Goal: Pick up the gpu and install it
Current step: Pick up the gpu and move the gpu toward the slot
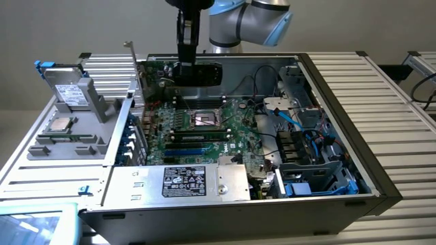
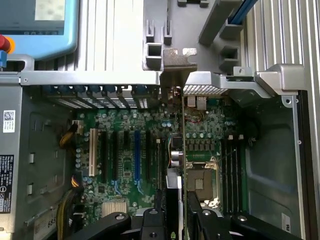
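item: open computer case (image 1: 225, 219), gpu installation under way.

status: pickup done. the gpu (image 1: 203, 74) is off its rest and hangs at the upper middle of the exterior view, over the far end of the motherboard (image 1: 204, 133). in the wrist view the gpu (image 2: 176, 165) is edge-on, with its metal bracket (image 2: 176, 64) at the case's slotted rear wall. seating looks not yet done: the card appears to ride above the expansion slots (image 2: 136, 152) rather than in one, though contact at its lower edge cannot be told.

pincer: the gripper (image 1: 185, 69) is clamped on the gpu, one finger on each face of the card; the wrist view has the gripper (image 2: 176, 209) straddling the card's edge.

container 1, computer case, centre of the exterior view:
- motherboard, with a bare cpu socket (image 1: 204, 119)
- memory sticks (image 1: 197, 137), just in front of the socket
- power supply (image 1: 178, 182), lower centre, labelled
- blue cables (image 1: 291, 121) and drive bays, right side

container 2, grey holder (image 1: 61, 149), left of the exterior view, outside the case:
- loose processor chip (image 1: 63, 124), lying flat
- hard drive (image 1: 68, 93), propped upright

other: blue-framed screen (image 1: 34, 224), lower left corner.
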You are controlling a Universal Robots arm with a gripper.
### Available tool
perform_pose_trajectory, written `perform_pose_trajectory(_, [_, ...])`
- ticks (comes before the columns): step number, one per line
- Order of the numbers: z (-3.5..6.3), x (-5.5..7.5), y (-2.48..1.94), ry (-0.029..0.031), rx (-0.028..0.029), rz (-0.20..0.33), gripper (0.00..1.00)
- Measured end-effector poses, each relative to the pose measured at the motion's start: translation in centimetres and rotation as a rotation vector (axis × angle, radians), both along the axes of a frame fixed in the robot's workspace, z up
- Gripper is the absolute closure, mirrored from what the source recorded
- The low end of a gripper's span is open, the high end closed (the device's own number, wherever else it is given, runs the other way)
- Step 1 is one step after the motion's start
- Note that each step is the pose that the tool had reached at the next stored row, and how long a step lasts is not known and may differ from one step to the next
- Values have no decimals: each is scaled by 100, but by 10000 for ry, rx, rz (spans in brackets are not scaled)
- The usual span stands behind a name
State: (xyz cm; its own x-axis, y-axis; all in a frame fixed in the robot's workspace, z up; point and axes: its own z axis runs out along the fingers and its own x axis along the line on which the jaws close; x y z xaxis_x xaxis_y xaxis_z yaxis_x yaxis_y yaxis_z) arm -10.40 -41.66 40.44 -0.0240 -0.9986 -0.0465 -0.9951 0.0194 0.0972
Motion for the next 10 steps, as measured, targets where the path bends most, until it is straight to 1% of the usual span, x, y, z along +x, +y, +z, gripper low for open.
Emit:
perform_pose_trajectory(7, [-126, -1, -202, 1, 35, -1, 72])
perform_pose_trajectory(10, [-181, 0, -281, 1, 46, 0, 72])
